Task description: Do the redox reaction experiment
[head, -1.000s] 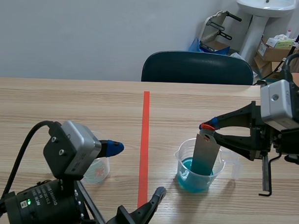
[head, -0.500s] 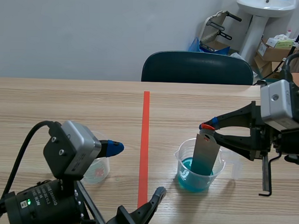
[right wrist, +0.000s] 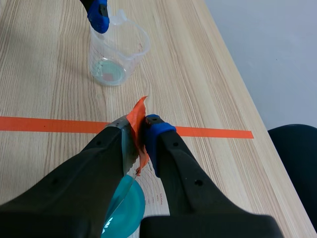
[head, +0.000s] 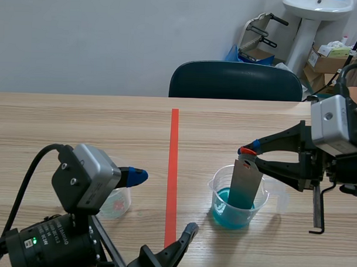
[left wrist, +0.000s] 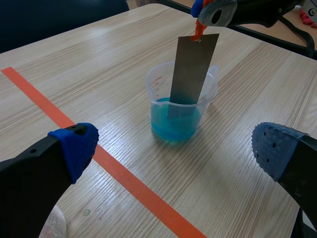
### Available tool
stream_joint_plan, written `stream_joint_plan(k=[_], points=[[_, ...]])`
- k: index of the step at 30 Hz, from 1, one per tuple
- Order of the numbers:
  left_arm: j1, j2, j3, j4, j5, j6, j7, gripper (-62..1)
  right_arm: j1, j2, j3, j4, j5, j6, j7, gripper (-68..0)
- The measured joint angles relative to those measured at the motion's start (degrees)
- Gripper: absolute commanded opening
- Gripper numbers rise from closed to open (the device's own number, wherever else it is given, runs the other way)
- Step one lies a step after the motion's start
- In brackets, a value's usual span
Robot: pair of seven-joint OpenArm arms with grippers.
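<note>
A clear beaker (head: 239,200) with blue liquid stands right of the red tape line. A grey metal strip (head: 245,183) with an orange tab at its top dips into the liquid. My right gripper (head: 249,151) is shut on the strip's top end; in the right wrist view the orange tab (right wrist: 137,119) shows between its fingers, above the beaker (right wrist: 126,201). In the left wrist view the beaker (left wrist: 181,110) and strip (left wrist: 191,69) lie ahead of my open left gripper (left wrist: 173,144). In the scene view my left gripper (head: 161,215) sits low at the near left, holding nothing.
A second small clear beaker (head: 116,201) with a pinkish residue stands by the left arm, also seen as the beaker (right wrist: 117,52) in the right wrist view. A dark chair (head: 236,81) stands behind the table's far edge. Boxes and a sink pedestal are at the back right.
</note>
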Motion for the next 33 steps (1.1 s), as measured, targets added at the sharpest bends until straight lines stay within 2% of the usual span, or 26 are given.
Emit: stream_joint_plan(k=[8, 14, 24, 33], points=[[0.0, 0.0, 0.0, 0.0, 0.0, 0.0, 0.0, 1.4, 0.0, 0.0, 0.09, 0.0, -0.22, 0.0, 0.42, -66.9], [0.0, 0.0, 0.0, 0.0, 0.0, 0.0, -0.02, 1.4, 0.0, 0.13, 2.16, 0.26, -0.42, 0.0, 1.81, -66.9], [0.0, 0.0, 0.0, 0.0, 0.0, 0.0, -0.02, 1.4, 0.0, 3.76, 2.23, 6.82, 0.26, 0.02, 3.26, -66.8], [-0.33, 0.0, 0.0, 0.0, 0.0, 0.0, -0.22, 1.4, 0.0, 9.88, 2.23, 11.74, 7.48, 0.04, 3.43, -66.8]])
